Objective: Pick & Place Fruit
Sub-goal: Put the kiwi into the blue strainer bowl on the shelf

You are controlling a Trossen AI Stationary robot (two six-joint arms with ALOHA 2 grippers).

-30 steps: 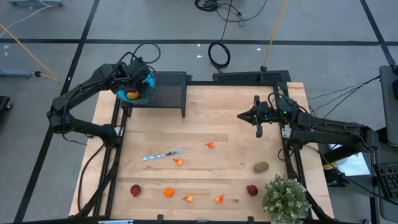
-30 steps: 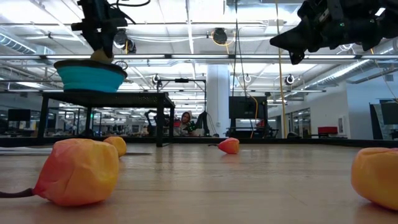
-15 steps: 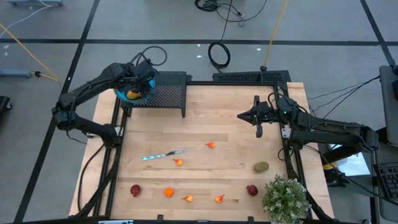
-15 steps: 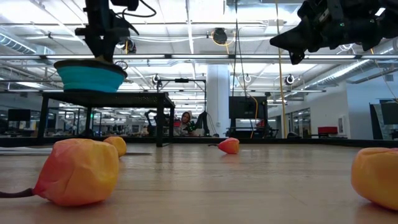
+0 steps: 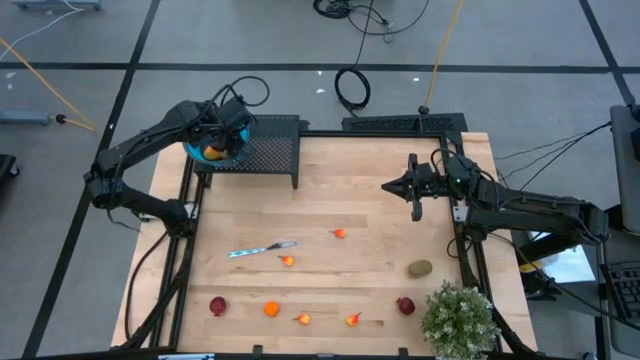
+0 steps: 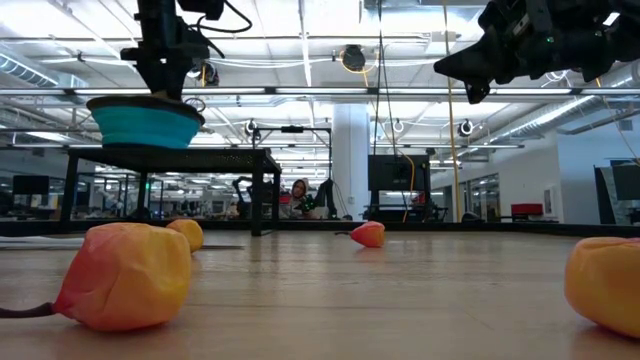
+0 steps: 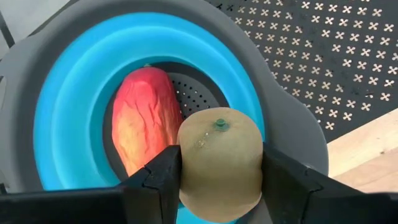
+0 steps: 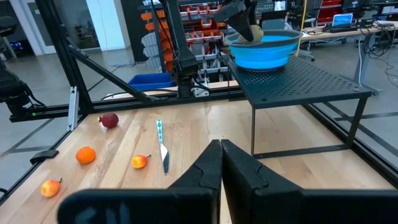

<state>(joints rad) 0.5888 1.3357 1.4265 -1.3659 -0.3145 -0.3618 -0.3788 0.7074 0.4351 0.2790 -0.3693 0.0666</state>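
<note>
Blue bowl [image 5: 222, 149] on black stand [image 5: 268, 148]; knife [image 5: 262, 249], plant [image 5: 459, 318] on table [image 5: 370, 170].

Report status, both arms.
Left gripper shut on kiwi over blue bowl; orange-red fruit inside. Right gripper shut, idle above table. Nothing blocking.

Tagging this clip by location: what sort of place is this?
Likely a robotics lab in an open industrial workspace: exposed ceiling ducts, parts shelving, and cables on a taped concrete floor.

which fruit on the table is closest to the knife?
The small orange fruit just below the slim silver knife's blade end. The other small orange fruit lies farther right; the rest sit along the table's near edge.
</note>
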